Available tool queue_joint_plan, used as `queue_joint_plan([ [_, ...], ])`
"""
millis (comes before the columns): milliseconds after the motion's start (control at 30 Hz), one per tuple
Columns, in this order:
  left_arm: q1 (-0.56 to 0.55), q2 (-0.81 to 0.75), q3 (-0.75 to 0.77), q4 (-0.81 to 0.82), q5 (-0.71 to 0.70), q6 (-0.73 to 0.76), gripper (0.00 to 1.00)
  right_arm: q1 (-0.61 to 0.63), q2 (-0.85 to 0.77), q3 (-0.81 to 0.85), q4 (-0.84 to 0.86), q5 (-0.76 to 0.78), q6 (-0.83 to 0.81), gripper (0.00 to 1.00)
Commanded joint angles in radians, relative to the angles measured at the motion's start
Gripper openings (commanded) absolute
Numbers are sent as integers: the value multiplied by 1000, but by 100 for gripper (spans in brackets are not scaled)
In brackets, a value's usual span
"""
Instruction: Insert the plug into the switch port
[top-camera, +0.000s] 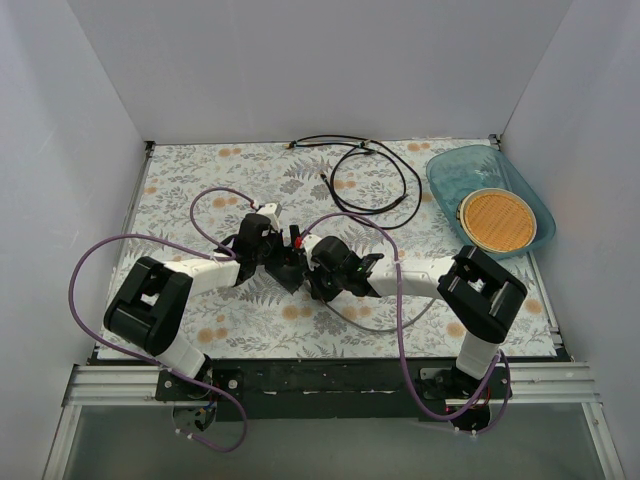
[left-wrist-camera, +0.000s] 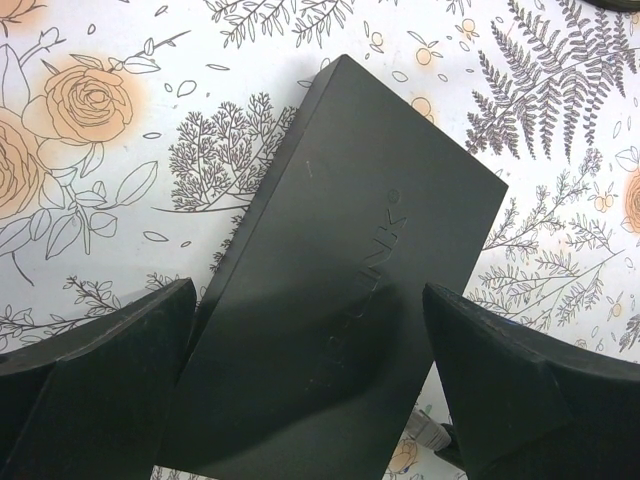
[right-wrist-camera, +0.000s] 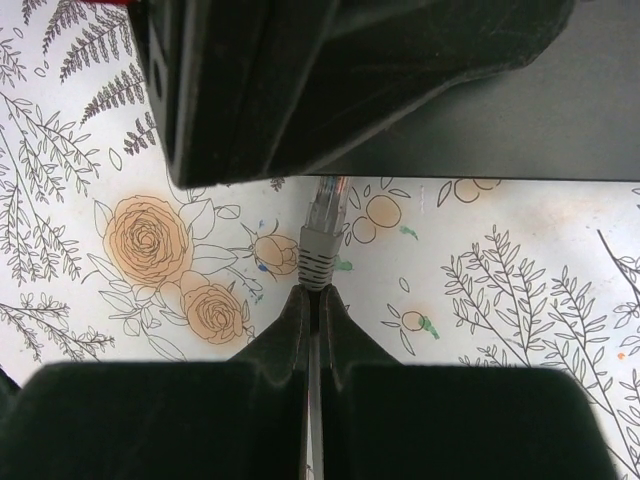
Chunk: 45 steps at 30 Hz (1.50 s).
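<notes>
The small flat black rectangular switch (left-wrist-camera: 350, 230) is lying flat near the middle of the floral-printed surface (top-camera: 165, 190), between the two arms' ends. In the left wrist view its top face is showing faint embossed lettering and is running at a slant across the frame. The left gripper (left-wrist-camera: 310, 295) is hanging directly over the switch in a released state, with its jaws spread wide. Its black fingers (left-wrist-camera: 100, 390) are sitting one at each long side of the box, and I cannot tell whether they are touching it. At the switch's long edge on the right arm's side, a clear-tipped plug with a grey rubber boot (right-wrist-camera: 322, 215) is pointing straight at the box. Its tip is reaching the dark edge, and whether it is entering a socket I cannot tell, because a finger of the left gripper is shading that spot. The right gripper (right-wrist-camera: 316, 298) is clenched tight, grasping the plug by the base of its boot, and the thin grey cable (right-wrist-camera: 314, 400) is running back between the closed fingers. Beyond the switch, toward the far wall, a thin black cord (top-camera: 330, 178) is lying in a loose loop. Well to the right of the switch, a translucent blue oblong tray (top-camera: 450, 165) is sitting at the surface's far right corner, holding a round woven straw mat (top-camera: 497, 220).
</notes>
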Motion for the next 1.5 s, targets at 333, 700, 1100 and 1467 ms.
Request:
queue_joint_plan([
  [333, -49, -54, -63, -48, 209, -53, 95, 2, -4, 91, 266, -49, -104, 1],
  [700, -49, -74, -75, -35, 175, -42, 98, 0, -47, 47, 285, -71, -210, 1],
  [1100, -49, -51, -42, -29, 169, -27, 98, -3, -61, 33, 253, -66, -290, 1],
  [1467, -49, -77, -45, 0, 174, -8, 98, -39, -61, 42, 243, -69, -338, 1],
])
